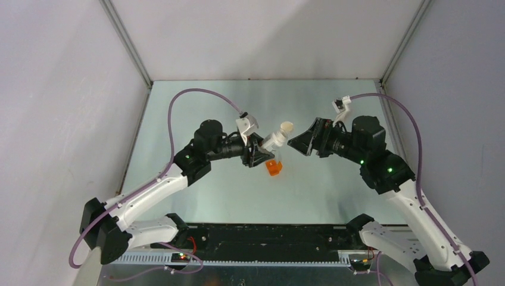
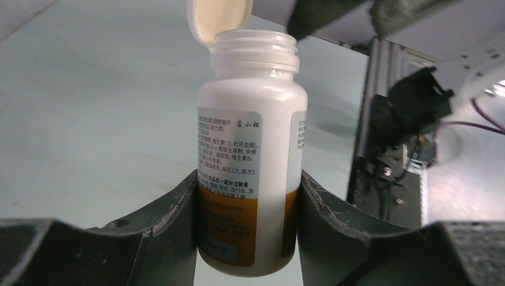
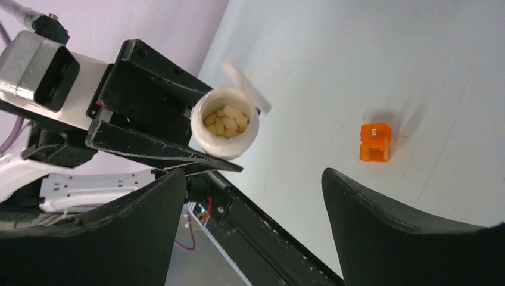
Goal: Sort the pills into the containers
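A white pill bottle (image 2: 250, 119) with a printed white and orange label is held above the table, my left gripper (image 2: 249, 202) shut on its lower body. Its hinged cap (image 2: 217, 18) is flipped open. Looking into the mouth from the right wrist view, the bottle (image 3: 235, 146) holds several pale oblong pills (image 3: 226, 124). My right gripper (image 3: 255, 176) is open and empty, just right of the bottle's mouth (image 1: 284, 132). The small orange cup (image 1: 273, 167) stands on the table beneath the bottle, and in the right wrist view its (image 3: 375, 143) opening faces the camera.
The grey-green table (image 1: 321, 196) is walled at the left, right and back. A black rail (image 1: 268, 235) with wiring runs along the near edge between the arm bases. The two wrists are close together over the middle of the table.
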`<state>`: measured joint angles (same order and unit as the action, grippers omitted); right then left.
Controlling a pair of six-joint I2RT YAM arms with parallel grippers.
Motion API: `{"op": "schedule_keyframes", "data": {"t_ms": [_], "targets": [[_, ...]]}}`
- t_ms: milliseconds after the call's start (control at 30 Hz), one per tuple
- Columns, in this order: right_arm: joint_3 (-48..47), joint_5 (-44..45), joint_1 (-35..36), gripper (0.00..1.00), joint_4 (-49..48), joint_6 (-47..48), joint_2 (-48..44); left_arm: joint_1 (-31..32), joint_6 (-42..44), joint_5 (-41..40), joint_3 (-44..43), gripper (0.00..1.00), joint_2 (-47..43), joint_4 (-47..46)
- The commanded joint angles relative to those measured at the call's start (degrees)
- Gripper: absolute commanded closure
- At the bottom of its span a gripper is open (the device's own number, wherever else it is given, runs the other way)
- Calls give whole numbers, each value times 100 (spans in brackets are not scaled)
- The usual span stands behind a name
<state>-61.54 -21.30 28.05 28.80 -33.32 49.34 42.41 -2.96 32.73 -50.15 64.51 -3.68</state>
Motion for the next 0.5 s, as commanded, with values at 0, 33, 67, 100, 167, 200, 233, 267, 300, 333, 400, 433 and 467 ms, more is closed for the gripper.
{"op": "schedule_keyframes", "data": {"t_ms": [0, 33, 67, 100, 167, 200, 233, 267, 300, 333, 400, 433, 467], "targets": [[-24, 2056, 925, 12, -573, -737, -55, -7, 20, -1006, -338, 100, -94, -195], [6, 2277, 1173, 12, -789, -825, -43, -6, -43, -1032, -320, 100, -81, -239], [38, 2657, 1284, 13, -872, -979, 11, -5, -71, -1098, -307, 100, -80, -304], [42, 2824, 1462, 13, -1002, -1094, 52, -1, -112, -1122, -303, 100, -75, -328], [45, 3236, 1673, 15, -1190, -1241, 191, -4, -161, -1142, -296, 100, -62, -372], [45, 3437, 1737, 15, -1248, -1294, 298, 0, -179, -1143, -292, 100, -62, -397], [50, 3513, 1841, 15, -1358, -1310, 354, -2, -209, -1145, -288, 100, -57, -414], [51, 3574, 1869, 16, -1420, -1342, 483, -3, -229, -1144, -279, 99, -55, -445], [48, 3586, 1921, 16, -1500, -1427, 543, -5, -255, -1145, -282, 99, -60, -451], [46, 3619, 1948, 17, -1522, -1477, 660, 0, -265, -1141, -280, 99, -61, -469], [46, 3669, 1999, 18, -1571, -1636, 791, 1, -322, -1162, -273, 97, -71, -479], [52, 3681, 2005, 20, -1610, -1716, 872, -1, -338, -1174, -270, 97, -75, -490], [53, 3697, 2016, 21, -1642, -1745, 904, 1, -368, -1173, -257, 96, -85, -496]]}}
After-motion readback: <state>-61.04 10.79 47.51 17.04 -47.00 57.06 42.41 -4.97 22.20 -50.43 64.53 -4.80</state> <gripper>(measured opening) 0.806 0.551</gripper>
